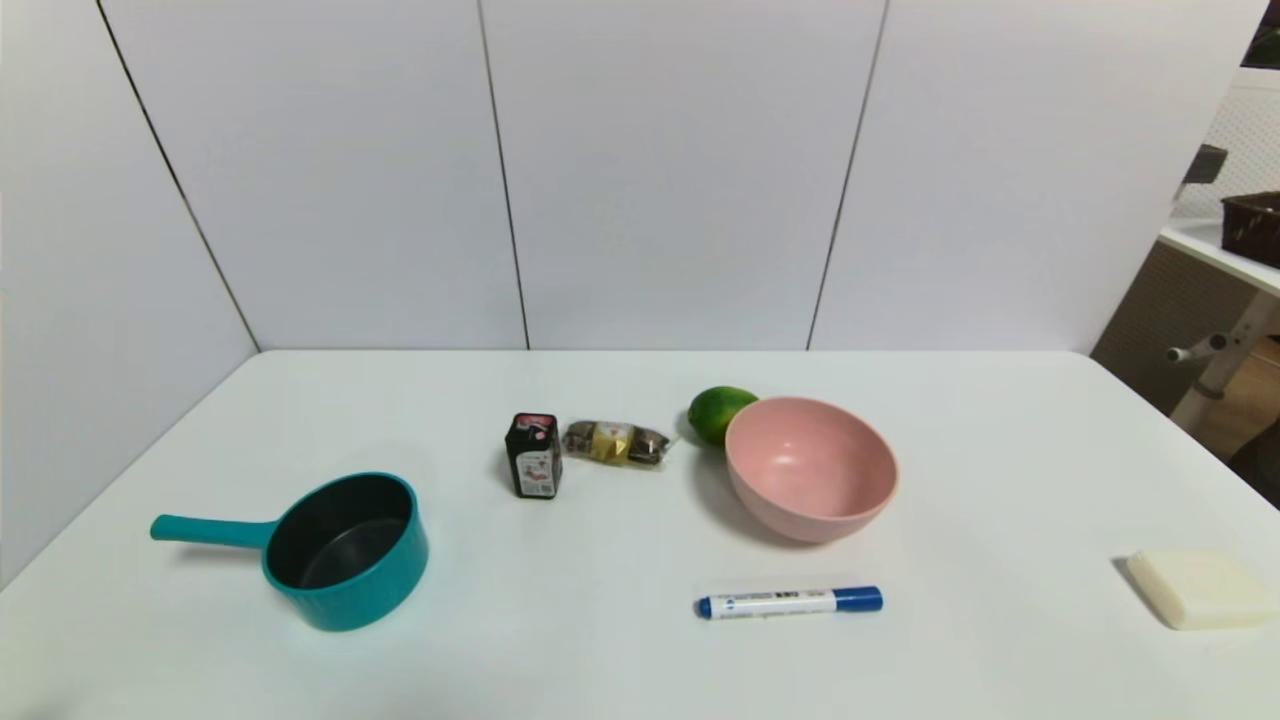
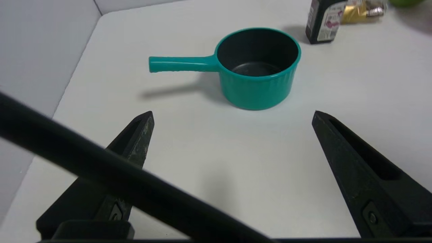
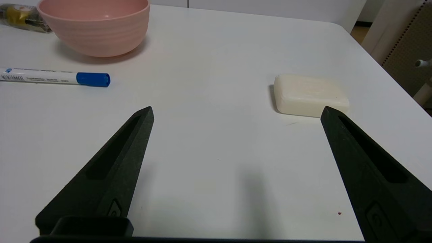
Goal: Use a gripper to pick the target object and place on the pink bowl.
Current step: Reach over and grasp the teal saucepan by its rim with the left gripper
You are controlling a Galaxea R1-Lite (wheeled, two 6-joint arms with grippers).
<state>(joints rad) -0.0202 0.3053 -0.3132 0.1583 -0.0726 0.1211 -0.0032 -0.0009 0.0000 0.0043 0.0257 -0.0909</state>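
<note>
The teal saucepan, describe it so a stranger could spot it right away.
On the white table, look to the robot's left, apart from the pink bowl and the lime. The saucepan stands upright there, alone: teal outside, dark inside, the only dish with a straight handle.

Head cam: high, looking down over white table [image 1: 640, 660]. Wrist cams: low, near tabletop; left faces teal plastic saucepan [image 2: 258, 67], right faces open table beside white soap bar.
</note>
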